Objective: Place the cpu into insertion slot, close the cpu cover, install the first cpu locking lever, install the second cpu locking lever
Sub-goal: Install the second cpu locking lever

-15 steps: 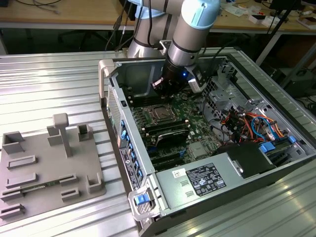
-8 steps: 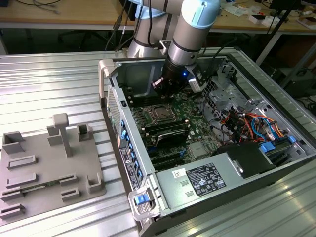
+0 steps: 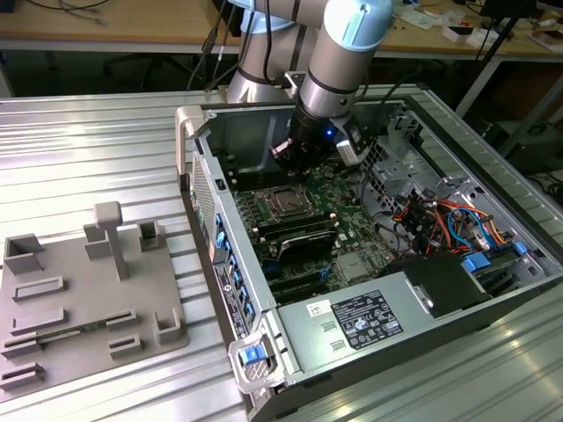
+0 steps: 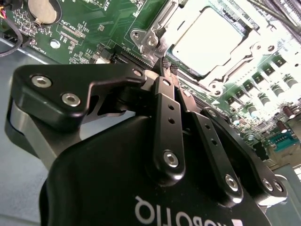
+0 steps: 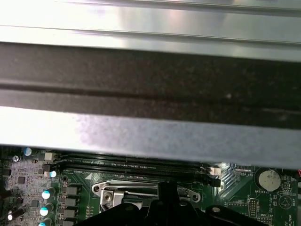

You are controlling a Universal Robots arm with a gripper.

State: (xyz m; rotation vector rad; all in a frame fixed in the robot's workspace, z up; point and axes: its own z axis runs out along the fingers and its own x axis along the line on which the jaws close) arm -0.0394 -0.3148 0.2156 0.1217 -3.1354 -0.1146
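An open computer case [image 3: 422, 290] lay on a ribbed metal table [image 3: 88, 141]. The robot arm reached down into the case, its gripper [image 4: 168, 67] poised just above the green circuit board [image 4: 89, 33], at the edge of the insertion slot [image 3: 288, 203]. The fingers [image 4: 164, 66] were pressed together with nothing between them. The cpu [image 4: 207, 40] sat in the slot, framed by the lowered cpu cover [image 4: 150, 37]. A grey fixture tray [image 3: 79, 299] lay on the table beside the case.
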